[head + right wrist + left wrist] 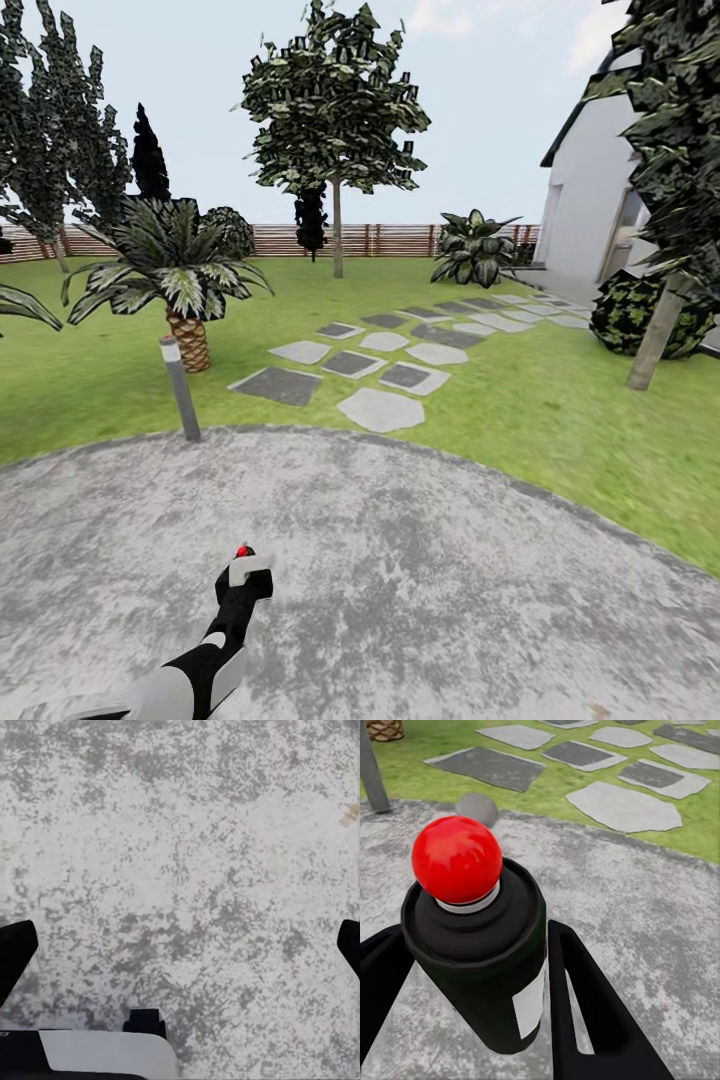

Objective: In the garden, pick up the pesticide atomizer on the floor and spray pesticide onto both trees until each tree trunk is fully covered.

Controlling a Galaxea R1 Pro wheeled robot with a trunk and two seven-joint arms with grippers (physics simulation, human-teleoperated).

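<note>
Pickup looks done: left gripper (472,967) clamps the spray bottle (480,960), red tip fwd, over the grey paving. Right gripper (180,945) hangs wide, nothing in it. Next: drive past the stepping stones (380,408) to the tree (336,110) by the fence, aim at trunk (337,235).

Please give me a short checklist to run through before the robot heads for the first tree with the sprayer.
1. Pesticide atomizer held: ok, it sits between the fingers of the left gripper.
2. Nozzle facing away from the robot: ok, the red tip points out toward the lawn.
3. Right gripper free: ok, its fingers stand wide apart over bare paving.
4. Tree trunk targets in sight: ok, one trunk stands by the fence, another at the right.
5. Path ahead: ok toward the right tree; the bollard stands off to the left.
6. Pesticide on the trunks: cannot tell from here.
</note>
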